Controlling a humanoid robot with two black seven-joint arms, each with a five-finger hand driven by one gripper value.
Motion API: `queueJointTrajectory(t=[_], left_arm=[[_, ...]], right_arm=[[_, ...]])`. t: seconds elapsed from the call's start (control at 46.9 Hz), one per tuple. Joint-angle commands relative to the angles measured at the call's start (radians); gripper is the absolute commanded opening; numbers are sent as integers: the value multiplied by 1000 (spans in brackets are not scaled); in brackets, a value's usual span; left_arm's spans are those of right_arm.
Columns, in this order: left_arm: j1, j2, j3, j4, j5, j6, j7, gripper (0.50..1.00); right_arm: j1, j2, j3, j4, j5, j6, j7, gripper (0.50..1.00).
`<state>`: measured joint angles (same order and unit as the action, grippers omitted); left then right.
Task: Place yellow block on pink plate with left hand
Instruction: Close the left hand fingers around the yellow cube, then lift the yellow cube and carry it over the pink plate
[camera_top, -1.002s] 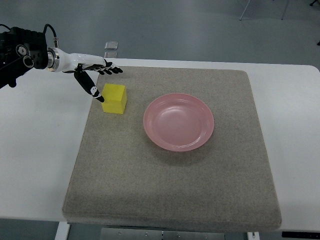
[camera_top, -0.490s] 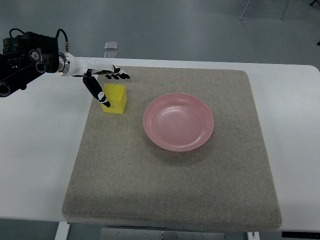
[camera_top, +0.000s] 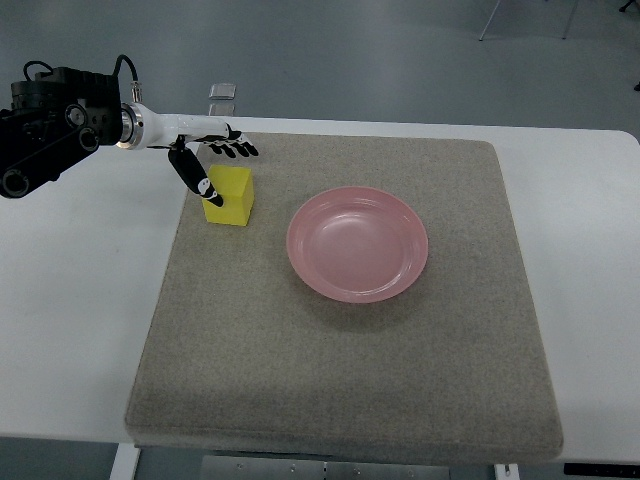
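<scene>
Nearest to the camera, a grey felt mat (camera_top: 340, 380) is lying across a white table (camera_top: 70, 330), its near edge reaching almost to the table's front edge. Bare mat is filling the whole near half.

Further back, right of the mat's centre, the pink plate (camera_top: 358, 243) is sitting flat on the mat with nothing in it.

Left of the plate and slightly further away, the yellow block (camera_top: 230, 196) is resting on the mat near its left edge. Block and plate are lying apart, with a strip of mat showing between them. The block is not on the plate.

At the block, the left hand (camera_top: 205, 163) is reaching in from the picture's left edge on a white forearm that is running out of a black arm housing (camera_top: 50, 125). The thumb (camera_top: 195, 178) is pointing down along the block's left face, its tip lying about halfway down the block's left side. The other fingers (camera_top: 232, 148) are stretching out just beyond the block's far edge; whether they are touching it cannot be told from this angle. The hand is spread around the block rather than clenched on it, and the block is sitting on the mat, not lifted.

Beyond the table's far edge, 1 small clear object (camera_top: 222, 92) is lying on the grey floor (camera_top: 400, 50), too small to identify.
</scene>
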<state>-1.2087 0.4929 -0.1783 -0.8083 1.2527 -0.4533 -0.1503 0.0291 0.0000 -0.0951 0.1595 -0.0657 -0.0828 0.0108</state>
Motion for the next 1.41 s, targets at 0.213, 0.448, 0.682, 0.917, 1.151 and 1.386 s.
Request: queueJointTrajectory(t=[0.213,0.448,0.682,0.917,1.151,1.386], left_arm=[[1,0,0,-6,28,-5,0,902],[3,-2,0,-6,31,-7,0,705],[1,-4,-1,-3,24,-4,0,636],[-32,-5,-17,0,7,4,0,653],[-86,-7,-29,-17,-19,12,0,653],[-88,-7,-43,-127,-22,31,-2,653]], right_arm=[[0,0,0,0,0,0,0,924],[0,0,0,0,0,0,0,924],[0,0,0,0,0,0,0,924],[0,0,0,0,0,0,0,924],[0,0,0,0,0,0,0,924],[0,0,0,0,0,0,0,924]])
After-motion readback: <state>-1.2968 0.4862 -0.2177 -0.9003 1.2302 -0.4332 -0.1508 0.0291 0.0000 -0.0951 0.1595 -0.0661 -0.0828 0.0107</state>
